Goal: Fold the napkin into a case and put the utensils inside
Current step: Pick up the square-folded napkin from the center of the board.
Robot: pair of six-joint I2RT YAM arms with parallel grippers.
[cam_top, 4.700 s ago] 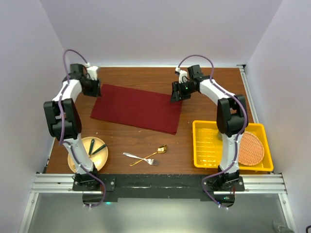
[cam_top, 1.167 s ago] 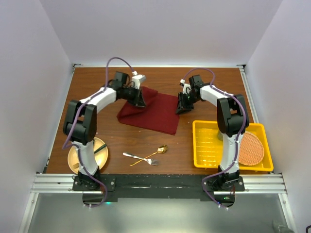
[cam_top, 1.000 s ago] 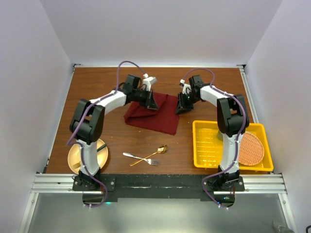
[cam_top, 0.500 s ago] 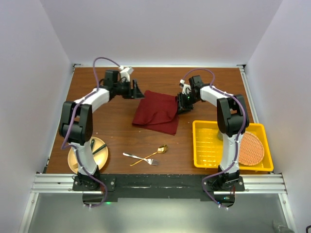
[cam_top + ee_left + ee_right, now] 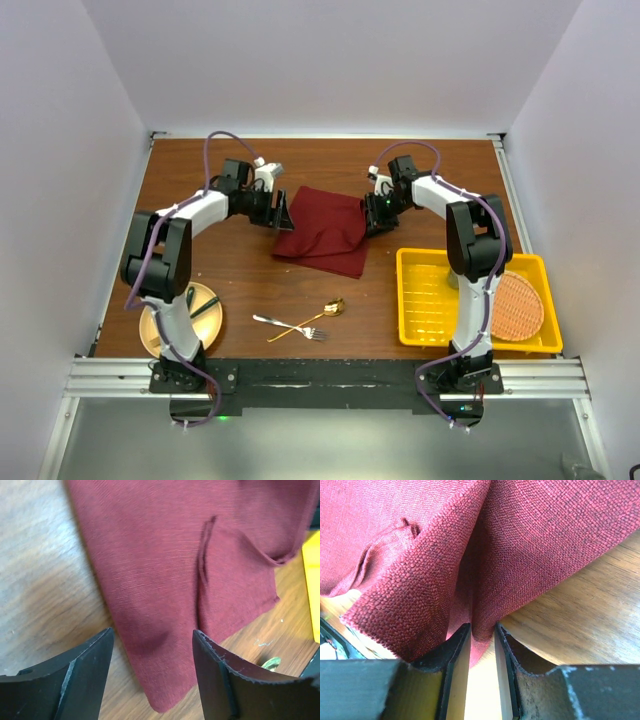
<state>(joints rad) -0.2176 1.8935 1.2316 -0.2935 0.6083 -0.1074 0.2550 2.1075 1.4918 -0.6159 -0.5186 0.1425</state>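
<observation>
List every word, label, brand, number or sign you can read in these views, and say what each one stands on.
None: no text can be read in any view.
napkin: plain maroon cloth, with no tag or print showing, even close up in the wrist views.
yellow tray: no marking visible.
plate: too small in the top view to show any lettering.

Orange mat (image 5: 521,304) in yellow tray (image 5: 426,292); green-handled cutlery (image 5: 190,303) on tan plate (image 5: 163,336).
</observation>
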